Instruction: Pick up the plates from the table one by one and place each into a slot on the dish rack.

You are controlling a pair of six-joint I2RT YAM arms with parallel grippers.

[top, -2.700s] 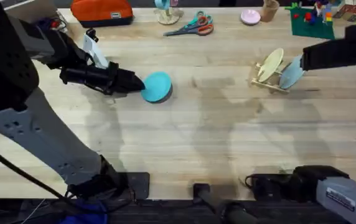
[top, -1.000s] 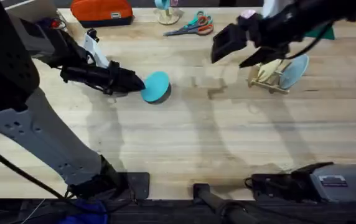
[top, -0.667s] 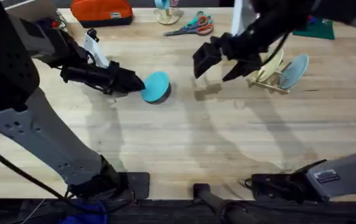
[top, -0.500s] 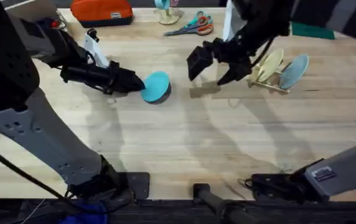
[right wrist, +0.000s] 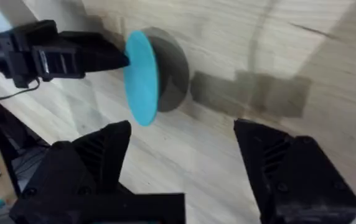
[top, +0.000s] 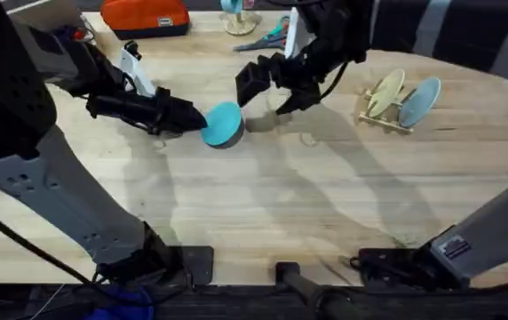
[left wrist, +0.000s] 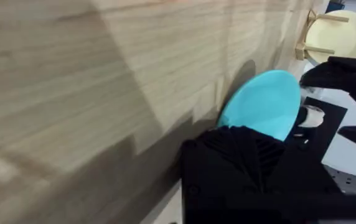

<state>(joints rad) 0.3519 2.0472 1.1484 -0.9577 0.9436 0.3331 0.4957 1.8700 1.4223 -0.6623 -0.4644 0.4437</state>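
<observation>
from overhead, the left gripper [top: 199, 119] pinches the near-left edge of the cyan plate [top: 224, 123], which is tipped up off the table [top: 263, 204] with its far rim raised. the right gripper [top: 270, 84] hangs just beyond the plate's right side, fingers spread wide, not touching it. well off to the right stands the rack [top: 387, 116], with a cream plate [top: 384, 92] and a pale blue plate [top: 416, 100] standing on edge in its slots. along the far edge lie scissors [top: 267, 36] and an orange case [top: 145, 15].

the right wrist view gives what the overhead cannot: the cyan plate [right wrist: 142, 78] stands nearly edge-on, a dark round shadow behind it, held at one rim by the left gripper [right wrist: 119, 60]. the right arm's own fingers [right wrist: 91, 155] are far apart and empty, with the plate ahead of them and nearer one finger.

the left wrist view shows the plate's [left wrist: 262, 104] face sticking out past its own black fingers [left wrist: 240, 149], which cover its lower part. beyond lie the cream plate [left wrist: 343, 28] in the rack [left wrist: 305, 45] and the other arm's black gripper [left wrist: 346, 78] close by the cyan rim.
</observation>
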